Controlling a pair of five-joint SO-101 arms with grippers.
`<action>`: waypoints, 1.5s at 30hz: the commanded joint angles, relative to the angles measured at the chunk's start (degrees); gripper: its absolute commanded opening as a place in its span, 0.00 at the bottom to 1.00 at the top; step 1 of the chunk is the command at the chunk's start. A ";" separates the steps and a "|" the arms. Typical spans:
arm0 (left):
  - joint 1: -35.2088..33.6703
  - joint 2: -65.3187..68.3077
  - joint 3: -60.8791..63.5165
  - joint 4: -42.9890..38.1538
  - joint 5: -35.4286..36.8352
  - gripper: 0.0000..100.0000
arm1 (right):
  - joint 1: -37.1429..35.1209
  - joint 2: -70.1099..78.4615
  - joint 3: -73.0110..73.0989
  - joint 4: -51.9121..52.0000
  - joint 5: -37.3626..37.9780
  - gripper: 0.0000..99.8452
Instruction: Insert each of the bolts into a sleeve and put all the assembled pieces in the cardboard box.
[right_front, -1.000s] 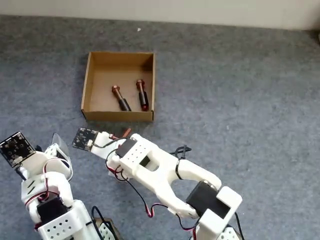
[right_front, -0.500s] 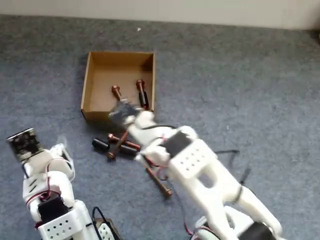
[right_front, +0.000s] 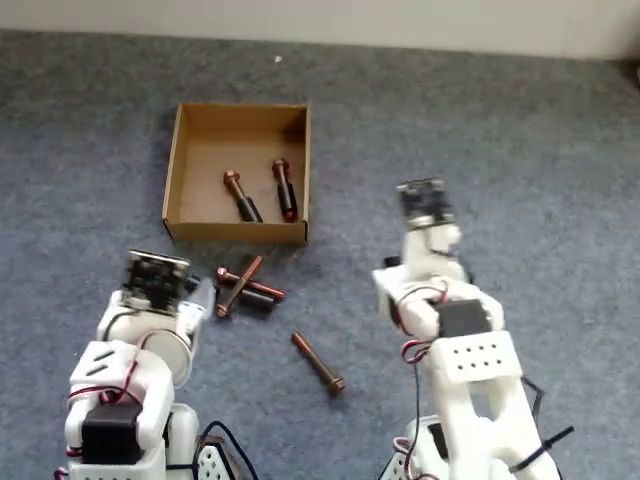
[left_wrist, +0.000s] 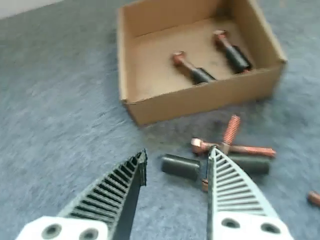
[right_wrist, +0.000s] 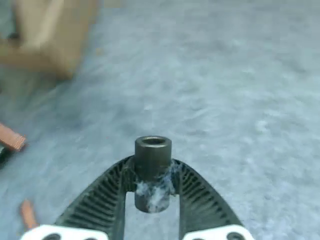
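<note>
Clamping a short dark metal sleeve (right_wrist: 153, 150) between its ribbed jaws, the right gripper (right_wrist: 153, 169) held it off the right front corner of the brown cardboard box (right_front: 235, 232), with the open bore pointing away from the wrist. The left gripper (left_wrist: 177, 153) hung with its jaws spread and empty, just in front of the box's front wall. Directly beyond its tips lay two crossed copper threaded bolts (left_wrist: 232, 131) and two loose black sleeves (left_wrist: 181, 165). One bolt slanted toward the front wall and the other ran roughly along it. A third long copper bolt (right_front: 318, 362) lay diagonally farther out from the box, between the two arms. Two assembled pieces (right_front: 262, 196) already sat inside the box. The left arm looked the nearer to any bolt. The mating likely depended on lining a bolt's shaft up with the held sleeve's bore.
</note>
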 joint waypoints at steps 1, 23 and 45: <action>6.81 0.66 -3.47 1.93 -4.57 0.21 | 10.24 -1.98 -0.04 -6.64 -6.33 0.00; 31.43 64.04 -30.55 1.67 -40.53 0.21 | 32.48 -1.89 -0.04 -13.23 -14.42 0.00; 47.87 96.13 -38.81 -7.12 -44.31 0.21 | 33.10 -1.89 0.04 -13.23 -14.07 0.00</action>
